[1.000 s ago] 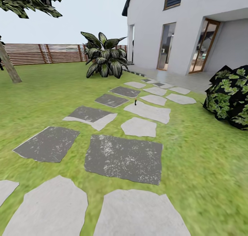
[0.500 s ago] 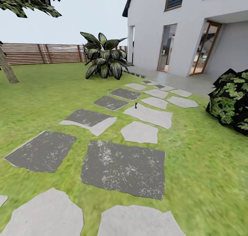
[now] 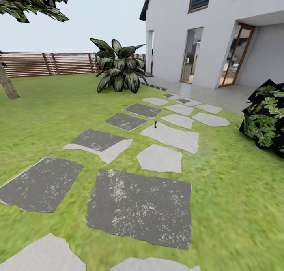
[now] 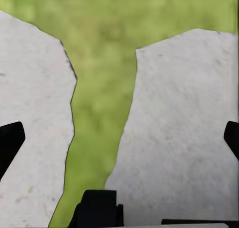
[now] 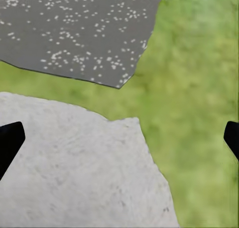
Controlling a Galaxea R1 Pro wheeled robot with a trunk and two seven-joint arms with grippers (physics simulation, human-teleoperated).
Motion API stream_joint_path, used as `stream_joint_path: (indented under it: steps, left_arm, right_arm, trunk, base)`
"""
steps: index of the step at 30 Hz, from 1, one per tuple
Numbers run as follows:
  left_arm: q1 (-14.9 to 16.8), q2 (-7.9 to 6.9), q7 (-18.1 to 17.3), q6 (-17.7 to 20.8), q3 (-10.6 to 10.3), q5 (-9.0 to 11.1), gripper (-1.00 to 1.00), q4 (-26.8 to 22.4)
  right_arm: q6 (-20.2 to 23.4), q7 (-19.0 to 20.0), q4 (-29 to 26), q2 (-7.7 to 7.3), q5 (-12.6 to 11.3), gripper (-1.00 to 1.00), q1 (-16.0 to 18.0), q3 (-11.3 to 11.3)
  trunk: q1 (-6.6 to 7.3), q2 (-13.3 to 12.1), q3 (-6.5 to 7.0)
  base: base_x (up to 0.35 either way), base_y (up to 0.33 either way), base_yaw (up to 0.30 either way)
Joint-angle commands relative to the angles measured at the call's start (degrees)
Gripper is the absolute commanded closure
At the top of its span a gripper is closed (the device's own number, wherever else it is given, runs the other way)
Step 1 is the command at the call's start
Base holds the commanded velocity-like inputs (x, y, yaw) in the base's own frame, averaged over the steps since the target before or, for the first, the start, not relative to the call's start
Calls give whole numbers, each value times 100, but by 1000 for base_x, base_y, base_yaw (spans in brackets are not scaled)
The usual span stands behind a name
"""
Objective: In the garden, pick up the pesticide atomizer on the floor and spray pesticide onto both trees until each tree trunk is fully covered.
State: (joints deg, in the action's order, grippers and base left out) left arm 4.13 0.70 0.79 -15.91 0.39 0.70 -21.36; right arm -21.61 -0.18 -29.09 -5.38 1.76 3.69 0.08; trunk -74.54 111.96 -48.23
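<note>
The pesticide atomizer [image 3: 155, 124] is a tiny dark upright thing far ahead on the floor, at the edge of a pale stepping stone [image 3: 171, 137]. One tree trunk [image 3: 7, 85] leans at the far left by the fence, with its jagged foliage [image 3: 31, 2] above. My left gripper [image 4: 119, 143] hangs open over two pale stones and a strip of grass, its dark fingertips [image 4: 10, 140] wide apart. My right gripper [image 5: 119, 143] is open too, above a pale stone, a dark stone and grass. Neither holds anything.
Grey and pale stepping stones [image 3: 138, 207] run across the lawn toward the white house [image 3: 213, 34]. A broad-leaved plant [image 3: 118, 69] stands ahead by the house corner. A dark bush [image 3: 266, 119] sits at the right. A brown slat fence [image 3: 59, 62] closes the back.
The whole head view has shifted: the camera has moved forward, so the stones slide down the picture and the atomizer sits slightly lower and nearer.
</note>
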Motion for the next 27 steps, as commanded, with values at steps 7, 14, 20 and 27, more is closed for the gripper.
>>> stream_joint_path:
  steps: [7,14,20,27]
  left_arm:
    - [0,0,0,0,1,0,-100,0]
    - [0,0,0,1,2,0,-100,0]
    - [0,0,0,1,4,0,-100,0]
    - [0,0,0,1,5,0,-100,0]
  right_arm:
    - [2,0,0,2,0,-100,0,1]
    - [5,0,3,2,0,-100,0,1]
    - [8,0,3,2,7,-100,0,1]
    - [8,0,1,2,9,-100,0,7]
  trunk:
    - [0,0,0]
    - [0,0,0]
    - [0,0,0]
    - [0,0,0]
  base:
    - [311,-127,0]
    - [305,-132,0]
    - [305,-132,0]
    - [305,-133,0]
